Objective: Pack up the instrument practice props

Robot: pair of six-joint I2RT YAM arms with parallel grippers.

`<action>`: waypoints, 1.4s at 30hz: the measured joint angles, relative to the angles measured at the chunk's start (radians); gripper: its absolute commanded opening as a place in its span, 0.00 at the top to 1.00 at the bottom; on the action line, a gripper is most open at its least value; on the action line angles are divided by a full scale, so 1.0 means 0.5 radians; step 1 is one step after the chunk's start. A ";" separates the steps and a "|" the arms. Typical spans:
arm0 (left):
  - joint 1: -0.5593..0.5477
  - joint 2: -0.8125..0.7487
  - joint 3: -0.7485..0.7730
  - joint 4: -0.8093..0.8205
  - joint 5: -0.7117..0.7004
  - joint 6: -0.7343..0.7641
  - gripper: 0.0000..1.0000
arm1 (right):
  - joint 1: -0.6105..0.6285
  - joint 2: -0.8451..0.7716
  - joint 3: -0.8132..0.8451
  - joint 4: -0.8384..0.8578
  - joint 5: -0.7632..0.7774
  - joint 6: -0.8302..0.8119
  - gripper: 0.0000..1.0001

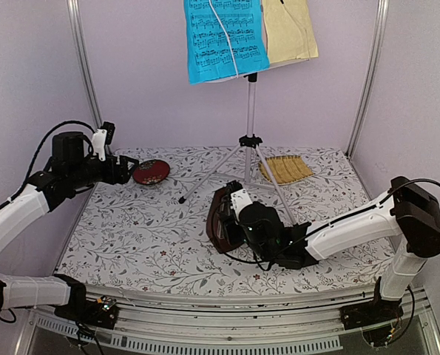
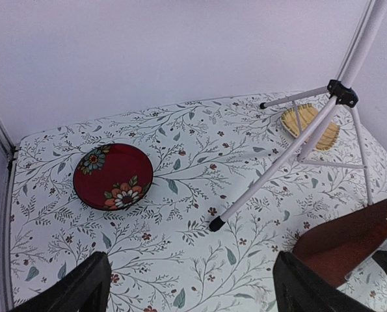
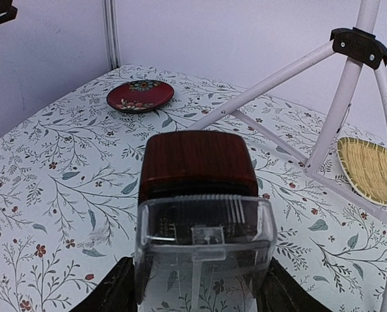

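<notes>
**Metronome in hand, stand not yet cleared**

The metronome [image 3: 198, 166] is clamped between the sides of my right gripper [image 3: 196, 286] and tilted over the counter [image 1: 146, 237], ready to carry. That arm reaches low toward the middle. My left gripper [image 2: 190, 286] hangs wide and empty near the red bowl [image 2: 113, 176], elbow bent. Behind stands the music stand [image 1: 250, 111], with the blue sheet [image 1: 223, 37] and pale-yellow sheet [image 1: 290, 29] on its desk.
</notes>
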 measured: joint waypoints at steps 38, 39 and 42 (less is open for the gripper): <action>0.000 0.013 -0.001 0.000 -0.004 0.002 0.02 | -0.067 -0.027 0.044 -0.224 -0.213 -0.103 0.01; 0.000 0.012 -0.001 0.000 -0.010 0.001 0.02 | -0.067 -0.067 0.028 -0.246 -0.214 -0.114 0.01; 0.000 0.002 -0.002 -0.001 -0.050 0.002 0.02 | -0.068 -0.266 -0.063 -0.333 -0.237 -0.160 0.01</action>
